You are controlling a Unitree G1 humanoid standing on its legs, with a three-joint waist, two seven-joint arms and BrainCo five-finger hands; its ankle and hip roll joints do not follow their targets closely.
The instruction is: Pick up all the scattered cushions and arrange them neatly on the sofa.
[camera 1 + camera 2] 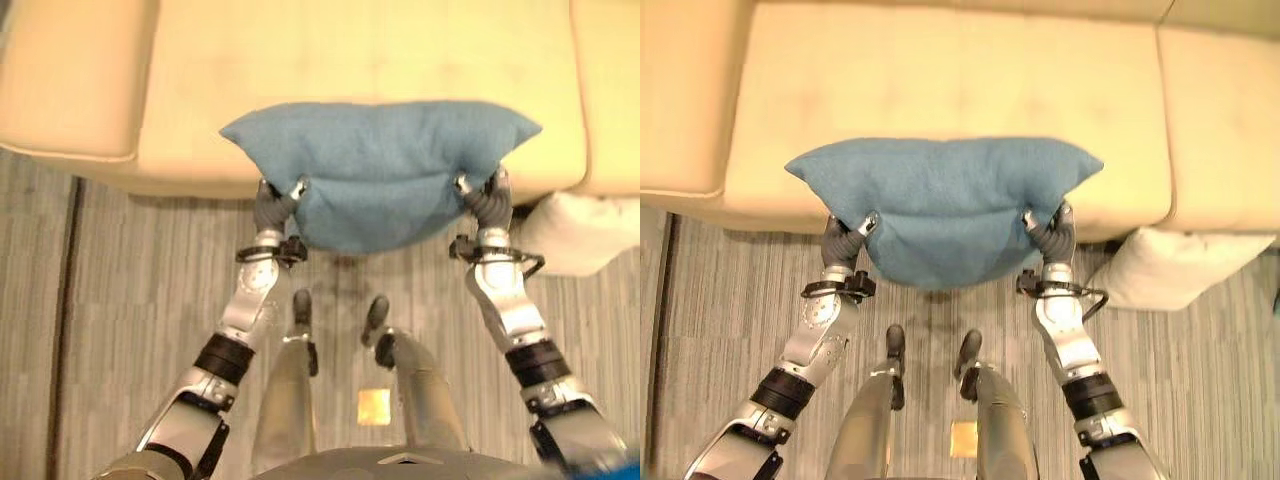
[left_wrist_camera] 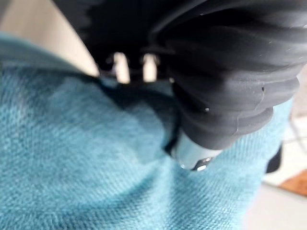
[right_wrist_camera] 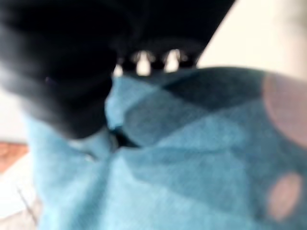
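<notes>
Grey striped carpet [image 1: 730, 300] runs up to a cream sofa [image 1: 940, 80] that spans the head views, its seat split by a seam towards the right. At the left, the left hand [image 1: 845, 240] has its fingers and thumb pinched into the near left edge of a blue cushion [image 1: 940, 200]. The left wrist view shows what the head views hide: the thumb tip [image 2: 194, 155] pressed into the cloth so that it puckers, with silver fingers [image 2: 122, 67] curled over the far side. The cushion hangs between the two hands, sagging in the middle, its far edge over the sofa's front lip and its near half over the carpet. To the right, the right hand [image 1: 1050, 235] is clamped on the near right edge; its wrist view shows fingers [image 3: 144, 60] hooked over a fold. Further right, a white cushion [image 1: 1170, 265] lies on the carpet against the sofa's front, near the right arm. Bare seat stretches behind and to either side of the blue cushion.
</notes>
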